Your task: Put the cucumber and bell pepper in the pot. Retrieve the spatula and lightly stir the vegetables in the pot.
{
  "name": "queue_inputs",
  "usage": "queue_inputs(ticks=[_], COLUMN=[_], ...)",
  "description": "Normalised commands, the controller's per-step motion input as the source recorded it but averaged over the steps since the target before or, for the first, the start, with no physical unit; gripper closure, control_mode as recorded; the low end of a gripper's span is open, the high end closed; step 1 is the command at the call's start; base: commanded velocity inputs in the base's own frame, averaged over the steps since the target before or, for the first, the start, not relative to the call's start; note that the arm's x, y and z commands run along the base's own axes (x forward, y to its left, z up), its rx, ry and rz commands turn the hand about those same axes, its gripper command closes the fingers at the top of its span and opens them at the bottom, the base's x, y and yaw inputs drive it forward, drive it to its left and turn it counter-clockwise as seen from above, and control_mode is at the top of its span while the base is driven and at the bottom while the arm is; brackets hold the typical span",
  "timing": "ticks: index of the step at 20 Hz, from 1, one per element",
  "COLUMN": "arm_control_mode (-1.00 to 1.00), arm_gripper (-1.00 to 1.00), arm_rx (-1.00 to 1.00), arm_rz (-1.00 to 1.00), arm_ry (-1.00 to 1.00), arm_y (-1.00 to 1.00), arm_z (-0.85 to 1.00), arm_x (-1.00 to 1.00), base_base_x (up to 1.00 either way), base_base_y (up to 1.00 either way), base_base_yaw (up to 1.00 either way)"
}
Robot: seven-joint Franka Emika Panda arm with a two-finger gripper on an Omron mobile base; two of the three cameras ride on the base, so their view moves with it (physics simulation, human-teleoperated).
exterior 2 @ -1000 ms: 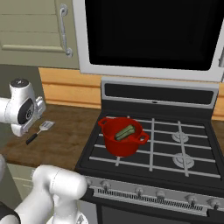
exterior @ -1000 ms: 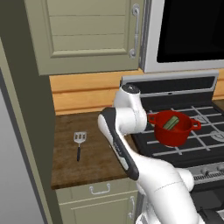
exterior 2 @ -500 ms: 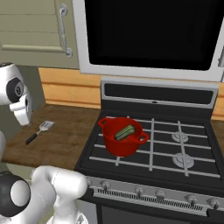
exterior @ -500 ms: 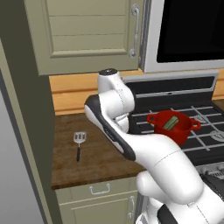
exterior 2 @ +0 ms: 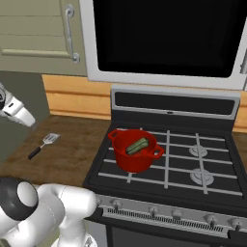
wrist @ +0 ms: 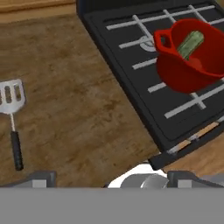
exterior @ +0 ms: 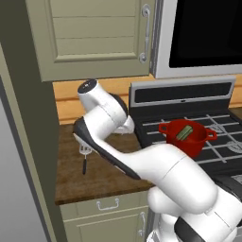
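The hand (wrist: pixel 109 175) hangs above the wooden counter (wrist: pixel 78 109), its two dark finger tips (wrist: pixel 41 177) spread wide apart with nothing between them. Below it the spatula (wrist: pixel 12 118) lies flat on the counter, slotted silver head away from the hand and thin black handle toward it, well clear of the stove (wrist: pixel 144 87). Farther off, the red pot (exterior 2: pixel 134 150) stands on the stove's grate at the near left burner, and the cucumber (exterior 2: pixel 137 145) lies tilted inside it (the bell pepper cannot be made out in the pot). Behind the stove runs a pale wood backsplash (exterior 2: pixel 77 94).
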Motion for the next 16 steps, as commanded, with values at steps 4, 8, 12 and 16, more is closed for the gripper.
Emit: queue_inputs(ticks=[4, 8, 12, 16], arm_control_mode=[-1.00, -1.00, -1.00, -1.00], arm_gripper=[-1.00, -1.00, -1.00, -1.00], arm_rx=[-0.26, -0.14, -0.09, -0.14], arm_rz=[0.86, 0.89, 0.86, 0.83], arm_ry=[0.01, 0.10, 0.23, 0.29], arm_y=[-0.01, -0.09, -0.01, 0.00], arm_z=[0.00, 0.00, 0.00, 0.00], arm_x=[0.08, 0.14, 0.12, 0.10], base_base_x=[0.00, 0.00, 0.00, 0.00], base_base_y=[0.00, 0.00, 0.00, 0.00], base_base_yaw=[0.00, 0.00, 0.00, 0.00])
